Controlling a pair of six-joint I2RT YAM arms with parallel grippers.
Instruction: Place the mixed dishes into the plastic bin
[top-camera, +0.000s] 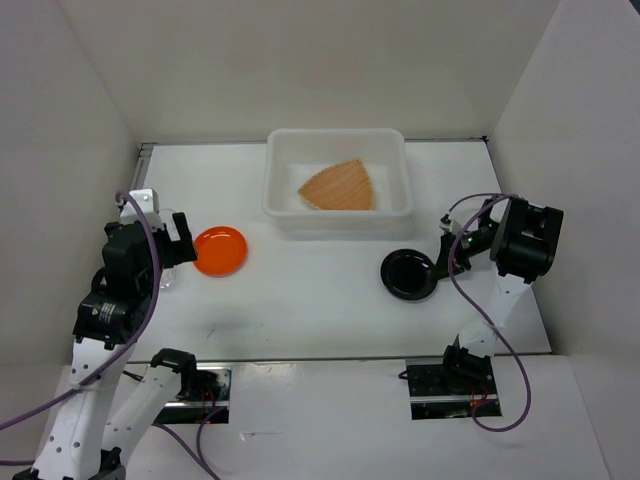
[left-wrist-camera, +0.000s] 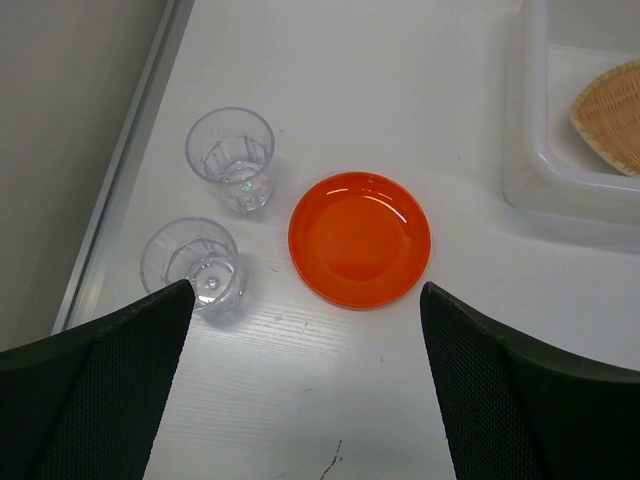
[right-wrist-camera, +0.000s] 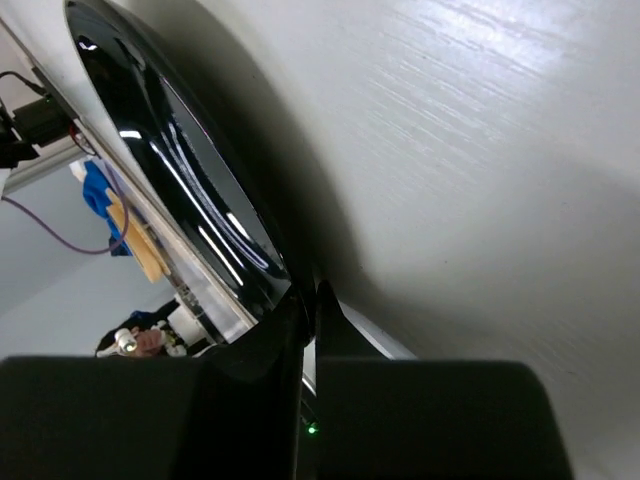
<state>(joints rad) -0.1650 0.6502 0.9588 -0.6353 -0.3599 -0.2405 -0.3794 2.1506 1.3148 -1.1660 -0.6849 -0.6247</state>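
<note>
Black plate (right-wrist-camera: 170, 170), glossy, round, thin rim in right pincer (right-wrist-camera: 308, 297).

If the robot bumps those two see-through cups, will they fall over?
Maybe. Both clear cups look thin-walled and empty, so they are probably light and easy to tip. Being round, a tipped one would likely roll.

A small orange round plate (left-wrist-camera: 360, 240) lies flat on the white worktop (left-wrist-camera: 400, 70), framed by the left jaws, which stand wide apart. Left of it stand two small clear cups (left-wrist-camera: 230, 158) (left-wrist-camera: 192, 265), upright and apart. At upper right, a translucent white plastic bin (left-wrist-camera: 530, 190) holds a tan woven basket tray (left-wrist-camera: 612, 115).
</note>
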